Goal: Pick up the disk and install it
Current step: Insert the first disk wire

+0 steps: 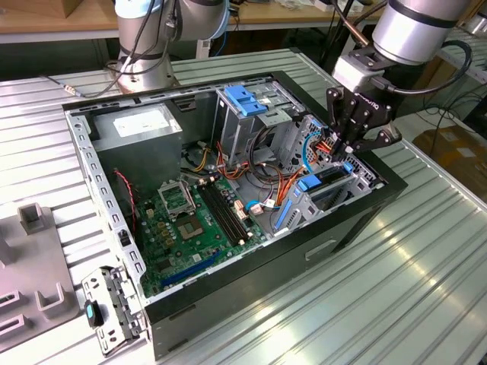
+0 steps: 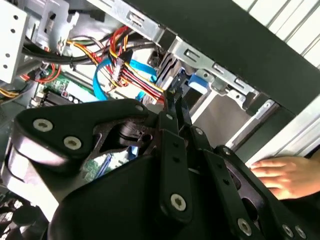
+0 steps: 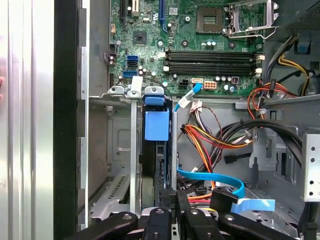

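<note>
The open computer case [image 1: 228,304] lies on its side on the ribbed metal bench [image 1: 396,289], its green motherboard [image 1: 190,220] exposed; the arm reaches down over the corner of the case at the exterior view's right, and the black gripper [image 1: 351,144] hangs just above the drive bay there. In the first wrist view the disk [image 3: 159,165] stands on edge in a narrow slot of the grey metal bay [image 3: 117,145], its blue carrier tab [image 3: 156,125] uppermost toward the motherboard [image 3: 200,45]; the gripper [image 3: 170,212] sits directly at the disk's near edge, fingers drawn narrowly together on either side of that thin edge, apparently clasping it, though the contact itself is hard to make out. In the second wrist view the fingers [image 2: 175,100] come to a close point beside the blue carrier frame [image 2: 192,82], with the bundle of red, yellow and orange wires [image 2: 135,70] and a flat blue cable [image 2: 102,82] just beside them; a person's hand [image 2: 285,175] is at the right edge, clear of the case. In the exterior view a second blue latch piece [image 1: 245,99] sits atop the taller grey drive cage [image 1: 243,129], well apart from the gripper; a grey power supply [image 1: 141,125] fills the far corner.
</note>
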Controlling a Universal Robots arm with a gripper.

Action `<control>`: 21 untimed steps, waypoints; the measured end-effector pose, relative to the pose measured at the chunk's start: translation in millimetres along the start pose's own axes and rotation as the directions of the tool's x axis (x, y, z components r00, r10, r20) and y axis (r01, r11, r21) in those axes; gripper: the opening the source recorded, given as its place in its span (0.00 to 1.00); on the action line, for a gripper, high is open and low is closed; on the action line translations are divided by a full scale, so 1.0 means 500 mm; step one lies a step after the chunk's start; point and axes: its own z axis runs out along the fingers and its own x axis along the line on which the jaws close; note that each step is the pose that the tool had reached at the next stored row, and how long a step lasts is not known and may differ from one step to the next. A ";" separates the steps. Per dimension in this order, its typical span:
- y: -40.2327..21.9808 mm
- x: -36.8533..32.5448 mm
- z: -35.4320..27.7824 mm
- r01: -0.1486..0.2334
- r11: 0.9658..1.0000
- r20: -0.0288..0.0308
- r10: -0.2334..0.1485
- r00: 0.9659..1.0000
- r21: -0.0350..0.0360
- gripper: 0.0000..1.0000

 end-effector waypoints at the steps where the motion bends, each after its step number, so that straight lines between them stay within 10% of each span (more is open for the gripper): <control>1: 0.000 0.000 0.002 -0.004 1.000 0.000 0.004 1.000 0.000 0.17; 12: 0.007 0.003 0.010 -0.020 1.000 0.006 0.020 1.000 0.000 0.17; 21: 0.022 0.014 0.018 -0.021 1.000 0.013 0.021 1.000 0.019 0.17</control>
